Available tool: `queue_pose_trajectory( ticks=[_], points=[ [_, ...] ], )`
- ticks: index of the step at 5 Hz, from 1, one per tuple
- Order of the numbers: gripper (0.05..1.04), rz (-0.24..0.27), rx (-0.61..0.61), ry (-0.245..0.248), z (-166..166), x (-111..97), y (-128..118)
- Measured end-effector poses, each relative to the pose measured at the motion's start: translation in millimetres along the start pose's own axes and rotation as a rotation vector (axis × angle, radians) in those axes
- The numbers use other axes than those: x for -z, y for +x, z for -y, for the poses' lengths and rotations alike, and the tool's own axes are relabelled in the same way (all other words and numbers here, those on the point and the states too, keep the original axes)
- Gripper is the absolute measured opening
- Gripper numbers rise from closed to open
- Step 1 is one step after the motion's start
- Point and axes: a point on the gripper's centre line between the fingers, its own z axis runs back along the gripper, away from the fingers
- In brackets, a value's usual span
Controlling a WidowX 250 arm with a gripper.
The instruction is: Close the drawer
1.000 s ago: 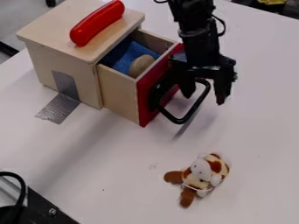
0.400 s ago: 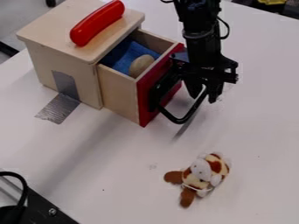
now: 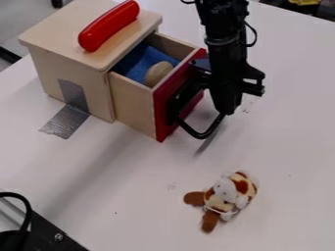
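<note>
Gripper [image 3: 227, 109] at 2 o'clock from the middle of the view, its fingers drawn together on the far side of the drawer's black handle [image 3: 200, 134], holding that bar; the arm [image 3: 222, 29] rises from it toward the top edge. Nearest, at 7 to 8 o'clock, a black bracket [image 3: 56, 228] with a screw and a looped cable [image 3: 26, 215] sits at the corner. At 5 o'clock a plush toy [image 3: 226, 196], white, cream and brown, lies on the pale table [image 3: 131, 196], its brown feet toward 8 and 6 o'clock. Small dark specks dot the tabletop, and a soft shadow runs below the drawer. The drawer [image 3: 134, 105] stands well out of its wooden cabinet [image 3: 75, 66], opening toward 4 o'clock, with a red front [image 3: 161, 115]; in it lie a blue cloth [image 3: 138, 63] and a tan, rounded thing [image 3: 157, 73]. Silver tape [image 3: 65, 121] joins the cabinet's side to the table at 9 o'clock. On the cabinet's top rests a red, sausage-shaped piece [image 3: 108, 25]. Past the table are grey floor [image 3: 19, 24] at 10 to 11 o'clock and something yellow [image 3: 304, 2] at 1 o'clock. Since the first frame, the spread fingers have closed in; drawer and toy are unmoved.
</note>
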Motion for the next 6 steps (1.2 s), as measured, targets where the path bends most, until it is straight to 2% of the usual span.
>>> queue_pose_trajectory(
  ticks=[2, 4, 6],
  points=[
    [0.090, 0.005, 0.005, 0.056, -8, 1, -2],
    [0.090, -0.015, -0.012, 0.062, -21, -2, -6],
    [0.090, -0.003, -0.115, 0.053, -81, -22, -2]
  ],
)
